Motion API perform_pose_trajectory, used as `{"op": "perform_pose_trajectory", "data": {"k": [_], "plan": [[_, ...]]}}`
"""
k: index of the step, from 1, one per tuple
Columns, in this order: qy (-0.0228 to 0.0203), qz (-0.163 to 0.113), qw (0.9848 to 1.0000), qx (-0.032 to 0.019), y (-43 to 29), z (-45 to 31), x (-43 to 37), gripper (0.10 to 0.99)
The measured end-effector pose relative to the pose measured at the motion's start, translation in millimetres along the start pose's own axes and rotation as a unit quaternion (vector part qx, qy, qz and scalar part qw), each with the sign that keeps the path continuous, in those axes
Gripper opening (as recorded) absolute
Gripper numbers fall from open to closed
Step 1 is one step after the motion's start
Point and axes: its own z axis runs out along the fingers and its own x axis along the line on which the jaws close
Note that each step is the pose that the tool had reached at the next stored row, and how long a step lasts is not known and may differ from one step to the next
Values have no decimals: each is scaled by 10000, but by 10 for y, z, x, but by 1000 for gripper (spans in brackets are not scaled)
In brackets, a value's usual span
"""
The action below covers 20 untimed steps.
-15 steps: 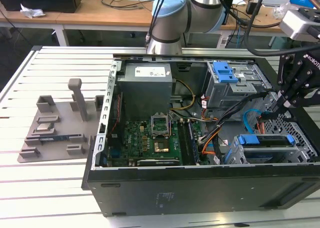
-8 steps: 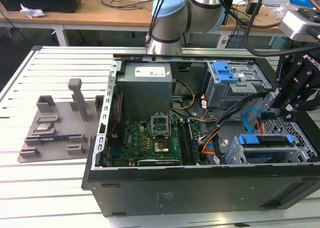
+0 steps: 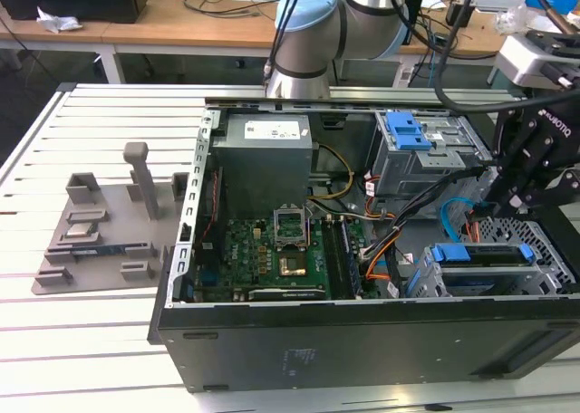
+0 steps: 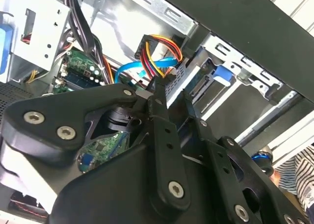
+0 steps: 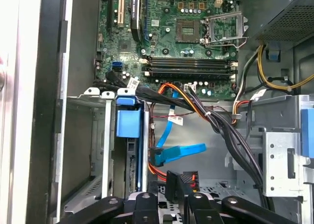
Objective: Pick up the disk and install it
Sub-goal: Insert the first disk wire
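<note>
- The disk (image 3: 485, 268), a rigid, dense-looking drive in a blue bracket, sits edge-up in the grey drive cage (image 3: 544, 250).
- Best held by its bracket edges.
- The gripper (image 3: 526, 173) hangs above; its fingers (image 5: 172, 184) look pressed together, holding nothing.

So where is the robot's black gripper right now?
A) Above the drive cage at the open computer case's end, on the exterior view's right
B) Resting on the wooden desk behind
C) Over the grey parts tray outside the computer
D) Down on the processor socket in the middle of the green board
A: the gripper hangs over the metal drive cage inside the open case, beside the blue-bracketed disk sitting in its bay.
</note>
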Motion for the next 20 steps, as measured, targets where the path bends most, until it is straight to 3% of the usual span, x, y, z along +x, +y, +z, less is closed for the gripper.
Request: {"op": "perform_pose_trajectory", "data": {"k": [5,10,11,13,18,20], "plan": [[4,0,10000,0,-6,66,-10,302],[8,0,10000,0,-7,73,-10,302],[9,0,10000,0,-7,73,-10,286],[9,0,10000,0,-7,73,-10,169],[11,0,10000,0,-7,74,-7,169],[13,1,10000,0,-7,77,113,169]]}}
